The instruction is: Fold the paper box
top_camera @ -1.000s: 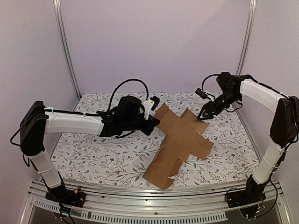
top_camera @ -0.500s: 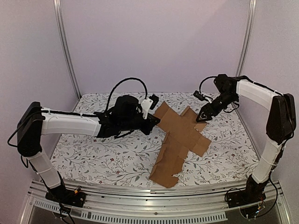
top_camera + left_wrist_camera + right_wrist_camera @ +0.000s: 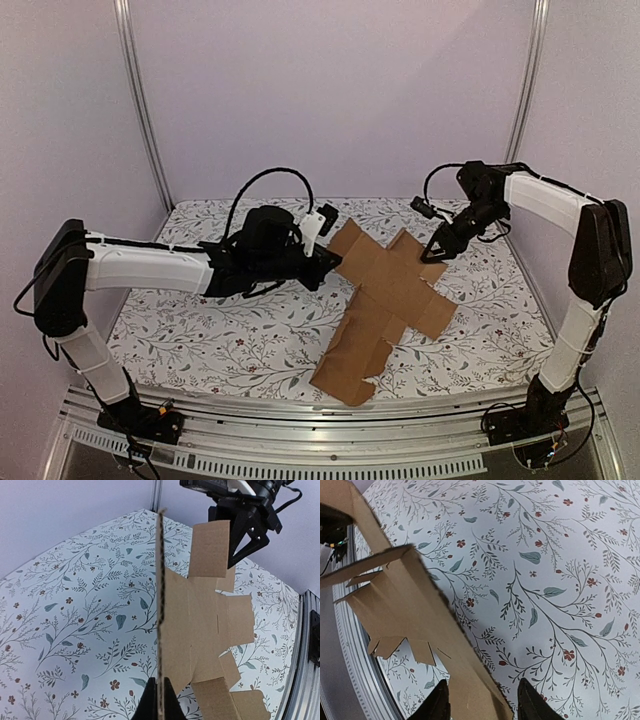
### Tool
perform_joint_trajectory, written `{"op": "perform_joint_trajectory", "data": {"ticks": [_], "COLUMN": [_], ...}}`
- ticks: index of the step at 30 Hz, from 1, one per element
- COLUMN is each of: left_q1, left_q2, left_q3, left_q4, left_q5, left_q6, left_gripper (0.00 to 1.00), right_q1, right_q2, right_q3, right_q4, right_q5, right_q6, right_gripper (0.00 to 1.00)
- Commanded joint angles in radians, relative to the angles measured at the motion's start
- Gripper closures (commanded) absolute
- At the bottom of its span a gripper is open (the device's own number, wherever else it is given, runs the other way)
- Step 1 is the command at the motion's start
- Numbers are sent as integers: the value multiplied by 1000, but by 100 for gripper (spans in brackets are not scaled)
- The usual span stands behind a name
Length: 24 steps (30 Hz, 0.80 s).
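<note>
The table (image 3: 200, 340) is covered by a white cloth printed with grey-green sprigs and small red flowers. Plain lilac walls (image 3: 330, 90) close it in on three sides. We count two upright metal posts (image 3: 140, 100), one at each back corner, and one ribbed metal rail (image 3: 300, 410) along the near edge, where both arm bases are bolted.

We count one paper box (image 3: 385, 290): a flat, plain brown, cross-shaped cardboard sheet with cut flaps, not folded up. It lies right of the table's centre, running from near the back edge diagonally down to the near edge. Its far part is raised off the cloth.

There are two arms, each white with black joints.

- The left gripper (image 3: 325, 262) is closed tight on the sheet's far-left flap. The left wrist view shows the cardboard edge-on between the fingertips.
- The right gripper (image 3: 432, 252) is at the sheet's far-right flap. The right wrist view shows its jaws apart, with a flap corner lying between the two fingers (image 3: 440, 702). We cannot tell whether the pads press on the cardboard.
</note>
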Motion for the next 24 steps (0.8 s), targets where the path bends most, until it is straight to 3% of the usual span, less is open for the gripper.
{"op": "perform_joint_trajectory", "data": {"ticks": [1,3,10,15,17,21,24], "left_q1": [-3,-3,0,2,3,8,22], "left_q2": [-33,-29,-12,-1,1,-4,-39], "left_q3": [-18,-21,-30,-31,-32,-46,-92], "left_q4": [35,36,72,91,93,68,64], "left_q5": [-15,-20,-26,-25,-26,-78,-97], "left_q6": [-1,-4,-17,-26,-22,-3,23], "left_gripper": [100,100,100,100,100,70,55], "right_q1": [2,2,24,60,70,78,110], "right_q2": [35,33,18,16,10,-34,-52], "right_q3": [20,17,16,17,14,27,87], "right_q4": [-85,-86,-92,-58,-28,46,50], "right_q5": [-96,-102,-95,-11,48,193,371], "right_q6": [-80,-86,-94,-71,-50,-5,-47], "right_gripper": [70,76,79,100,100,100,100]}}
